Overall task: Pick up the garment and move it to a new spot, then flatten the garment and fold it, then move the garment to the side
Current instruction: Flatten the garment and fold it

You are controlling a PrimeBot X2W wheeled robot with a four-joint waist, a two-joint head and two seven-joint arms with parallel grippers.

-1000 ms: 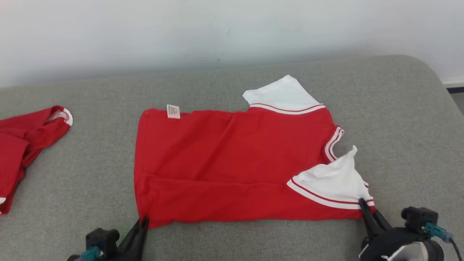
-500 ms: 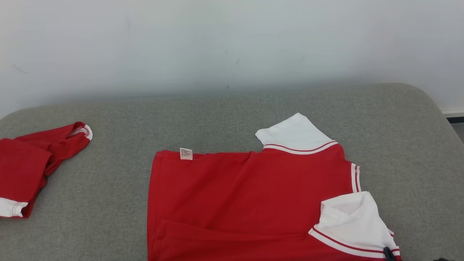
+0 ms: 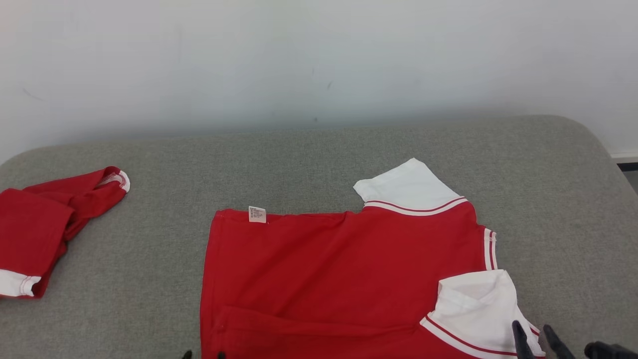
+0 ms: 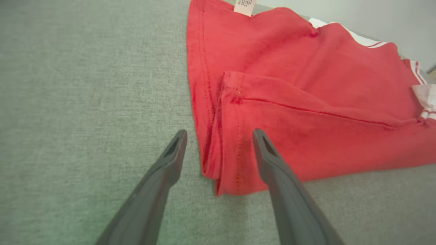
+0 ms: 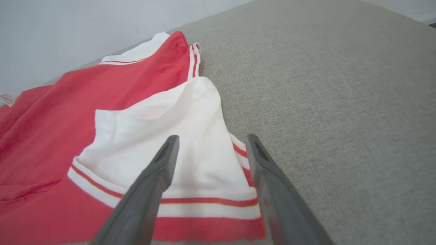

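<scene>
The garment [image 3: 339, 269] is a red shirt with white sleeves, lying mostly flat on the grey cushion [image 3: 149, 159], its near edge folded over. My left gripper [image 3: 202, 355] is open at the shirt's near left corner. In the left wrist view the left gripper [image 4: 219, 134] straddles the doubled hem of the garment [image 4: 306, 102] without pinching it. My right gripper [image 3: 534, 334] is open at the near white sleeve [image 3: 478, 304]. In the right wrist view the right gripper [image 5: 212, 139] stands over the sleeve [image 5: 190, 136], its jaws apart.
A second red garment [image 3: 35, 224] with a white cuff lies crumpled at the cushion's left edge. A pale wall [image 3: 319, 60] rises behind the cushion. The cushion's rounded right end [image 3: 598, 149] drops off toward the floor.
Both grippers have opened and let go of the shirt's near corners, which now lie on the cushion. The head camera tilted, shifting the whole picture.
</scene>
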